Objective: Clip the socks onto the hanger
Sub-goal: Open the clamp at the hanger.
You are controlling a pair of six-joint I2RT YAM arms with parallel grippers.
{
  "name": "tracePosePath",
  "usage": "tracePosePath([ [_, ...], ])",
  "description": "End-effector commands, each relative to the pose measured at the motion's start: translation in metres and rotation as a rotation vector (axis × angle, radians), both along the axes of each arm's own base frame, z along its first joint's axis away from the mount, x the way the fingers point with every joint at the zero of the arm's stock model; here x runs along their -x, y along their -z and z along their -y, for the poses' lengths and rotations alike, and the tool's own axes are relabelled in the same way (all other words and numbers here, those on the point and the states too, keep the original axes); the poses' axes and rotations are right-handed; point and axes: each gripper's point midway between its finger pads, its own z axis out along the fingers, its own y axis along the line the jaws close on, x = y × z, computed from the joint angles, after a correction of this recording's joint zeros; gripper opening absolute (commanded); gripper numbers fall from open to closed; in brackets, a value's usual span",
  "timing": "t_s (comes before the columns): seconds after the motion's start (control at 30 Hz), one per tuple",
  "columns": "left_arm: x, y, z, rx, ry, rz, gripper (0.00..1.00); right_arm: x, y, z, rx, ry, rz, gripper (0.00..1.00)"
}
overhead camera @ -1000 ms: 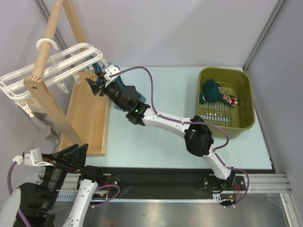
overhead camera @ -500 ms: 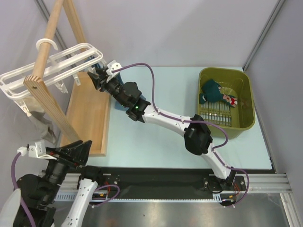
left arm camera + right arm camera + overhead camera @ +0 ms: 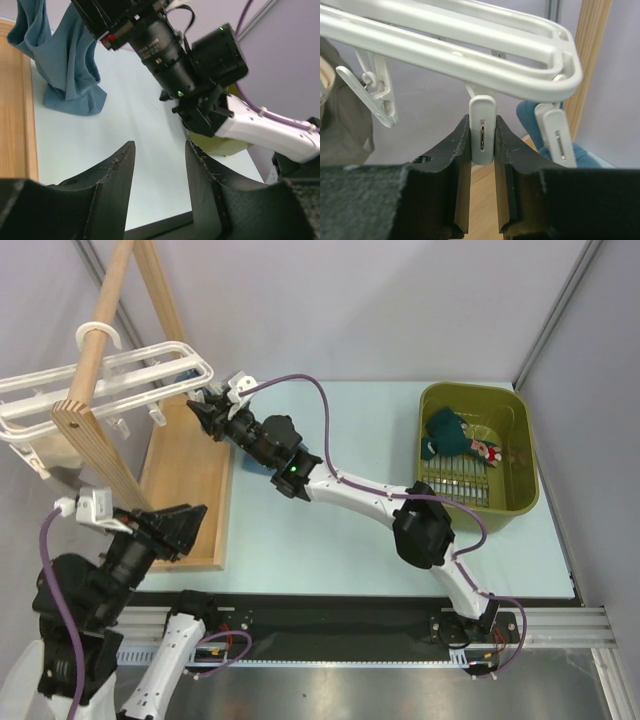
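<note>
Hanger [image 3: 445, 60] lies flat, its long axis running L–R in top view, free end toward the R gripper [image 3: 482, 134] — clenched on a dangling clip [image 3: 482, 107]. L gripper [image 3: 160, 149] released, empty.

Right tool [image 3: 482, 134] clamped, arm outstretched (left tool [image 3: 160, 150] agape)

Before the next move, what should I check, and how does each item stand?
1. Right gripper on a clip: ok, it hugs both sides.
2. Clip's mouth opened: cannot tell, hidden.
3. Left gripper holding a sock: not ok, open and empty.
4. Blue sock fastened to the hanger: cannot tell, its top is hidden.
5. Bin emptied: not ok, teal sock inside.
</note>
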Motion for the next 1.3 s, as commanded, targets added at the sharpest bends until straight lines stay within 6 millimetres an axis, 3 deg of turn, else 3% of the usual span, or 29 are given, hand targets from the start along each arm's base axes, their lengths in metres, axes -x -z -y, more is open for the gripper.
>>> tracePosePath([
  [0.0,-0.019,-0.027,0.004,0.005,0.004,0.055,0.49,0.007,-0.046,0.027,-0.051,-0.031,0.016,0.0],
  [0.23,-0.051,-0.065,-0.003,0.008,-0.066,0.125,0.49,-0.002,-0.05,0.044,-0.042,-0.093,-0.025,0.0],
  [0.27,-0.064,-0.066,0.0,0.008,-0.059,0.108,0.49,-0.002,-0.048,0.043,-0.025,-0.113,-0.029,0.0],
  [0.4,-0.079,-0.091,0.007,0.032,-0.036,0.15,0.49,-0.005,-0.051,0.048,-0.028,-0.135,-0.043,0.0],
  [0.6,-0.089,-0.129,0.016,0.022,-0.004,0.208,0.5,-0.012,-0.049,0.051,-0.028,-0.14,-0.062,0.0],
  [0.67,-0.1,-0.13,0.029,0.011,0.043,0.182,0.5,-0.014,-0.05,0.05,-0.03,-0.137,-0.065,0.0],
  [0.7,-0.101,-0.141,0.029,0.002,0.034,0.201,0.5,-0.014,-0.051,0.05,-0.033,-0.137,-0.063,0.0],
  [0.73,-0.112,-0.134,0.05,-0.01,0.091,0.16,0.51,-0.016,-0.051,0.049,-0.034,-0.136,-0.067,0.0],
  [0.77,-0.114,-0.135,0.058,-0.021,0.105,0.155,0.52,-0.016,-0.052,0.049,-0.036,-0.135,-0.067,0.0],
  [0.8,-0.119,-0.142,0.054,-0.034,0.047,0.168,0.53,-0.018,-0.051,0.049,-0.036,-0.136,-0.073,0.0],
  [0.83,-0.119,-0.14,0.078,-0.048,0.109,0.156,0.53,-0.018,-0.05,0.049,-0.038,-0.139,-0.076,0.0],
  [0.93,-0.12,-0.151,0.093,-0.048,0.11,0.176,0.55,-0.02,-0.044,0.048,-0.024,-0.14,-0.091,0.0],
  [1.07,-0.139,-0.159,0.106,-0.095,0.036,0.172,0.5,-0.016,-0.048,0.053,-0.013,-0.153,-0.091,0.0],
  [1.1,-0.14,-0.168,0.099,-0.12,-0.004,0.184,0.5,-0.016,-0.045,0.053,-0.005,-0.158,-0.097,0.0],
  [1.27,-0.16,-0.161,0.068,-0.165,-0.234,0.115,0.51,-0.009,-0.044,0.06,0.013,-0.206,-0.115,0.0],
])
